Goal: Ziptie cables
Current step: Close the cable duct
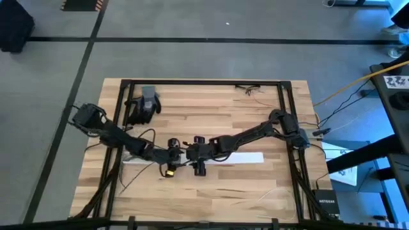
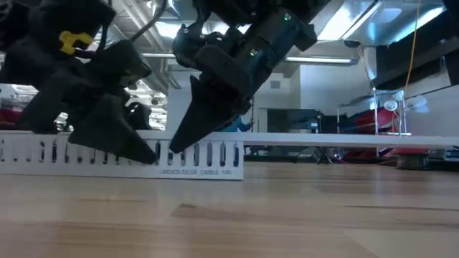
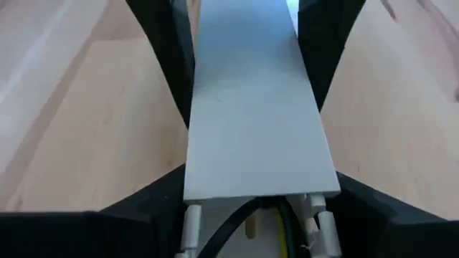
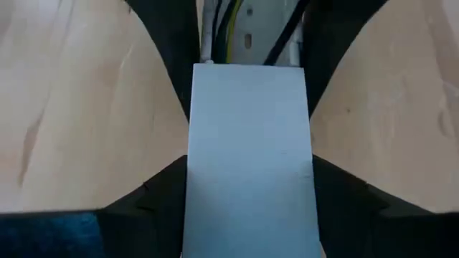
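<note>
A long white slotted duct (image 2: 86, 154) lies along the table's middle. A flat white cover (image 1: 243, 158) sits on its right part. The cables (image 3: 240, 222) lie inside the open duct as dark wires with a yellow-green one, and also show past the cover's end (image 4: 233, 21). My left gripper (image 1: 177, 152) and my right gripper (image 1: 189, 152) meet tip to tip over the cover's left end, each shut on the cover. In the low view the left gripper (image 2: 147, 152) and the right gripper (image 2: 179, 147) both slant down onto the duct. My left gripper has the cover's two long edges (image 3: 192, 122) between its two fingers, just past the cover's left end. The fingers slant down from the table's left and lie along the cover. The cover rests flat on the duct. My right gripper holds the cover's two long edges (image 4: 195, 107) between its two fingers, close to the same left end. The fingers slant down from the table's right and lie along the cover. The cover stays flat on the duct.
A black glove-like thing (image 1: 144, 102) lies at the far left of the table. Thin loose wires (image 1: 250, 88) lie at the far edge. Dark strands (image 1: 137, 174) trail near the left arm. A black frame (image 1: 281, 115) borders the tabletop. Bare wood lies toward the near edge.
</note>
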`<state>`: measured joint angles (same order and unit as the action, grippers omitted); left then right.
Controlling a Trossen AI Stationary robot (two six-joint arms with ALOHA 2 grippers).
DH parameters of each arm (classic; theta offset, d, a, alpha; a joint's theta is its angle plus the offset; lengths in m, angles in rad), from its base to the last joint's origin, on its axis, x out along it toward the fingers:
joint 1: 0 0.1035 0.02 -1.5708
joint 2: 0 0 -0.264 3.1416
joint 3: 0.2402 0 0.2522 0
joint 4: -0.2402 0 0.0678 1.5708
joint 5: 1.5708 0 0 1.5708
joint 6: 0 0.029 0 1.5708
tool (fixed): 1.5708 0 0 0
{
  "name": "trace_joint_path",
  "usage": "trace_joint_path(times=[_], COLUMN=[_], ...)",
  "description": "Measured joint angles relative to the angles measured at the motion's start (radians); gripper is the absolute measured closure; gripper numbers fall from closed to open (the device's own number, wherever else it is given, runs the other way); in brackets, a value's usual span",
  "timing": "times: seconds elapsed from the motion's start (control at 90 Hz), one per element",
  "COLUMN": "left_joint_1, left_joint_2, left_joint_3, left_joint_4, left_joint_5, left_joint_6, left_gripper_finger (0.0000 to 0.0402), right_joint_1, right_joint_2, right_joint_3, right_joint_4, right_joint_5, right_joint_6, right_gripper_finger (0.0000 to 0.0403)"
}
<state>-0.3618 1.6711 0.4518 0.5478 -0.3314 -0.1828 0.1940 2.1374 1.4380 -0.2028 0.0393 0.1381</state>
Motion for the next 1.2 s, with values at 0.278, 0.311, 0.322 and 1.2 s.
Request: trace_joint_path(times=[0.278, 0.311, 0.322, 1.2], left_joint_1=[0.014, 0.020, 0.022, 0.071], left_joint_2=[0.007, 0.008, 0.008, -0.184], left_joint_3=[0.052, 0.059, 0.061, 0.225], left_joint_4=[-0.033, -0.036, -0.038, -0.525], left_joint_5=[0.015, 0.019, 0.021, 0.062], left_joint_6=[0.029, 0.030, 0.030, 0.073], left_gripper_finger=[0.0165, 0.0165, 0.0165, 0.0090], right_joint_1=[0.003, 0.003, 0.003, 0.001], right_joint_2=[-0.002, -0.002, -0.002, -0.003], right_joint_3=[-0.002, -0.002, -0.002, 0.004], right_joint_4=[-0.007, -0.006, -0.006, -0.061], right_joint_5=[0.034, 0.035, 0.035, 0.078], right_joint_6=[0.011, 0.013, 0.014, 0.019], right_gripper_finger=[0.0174, 0.0174, 0.0174, 0.0174])
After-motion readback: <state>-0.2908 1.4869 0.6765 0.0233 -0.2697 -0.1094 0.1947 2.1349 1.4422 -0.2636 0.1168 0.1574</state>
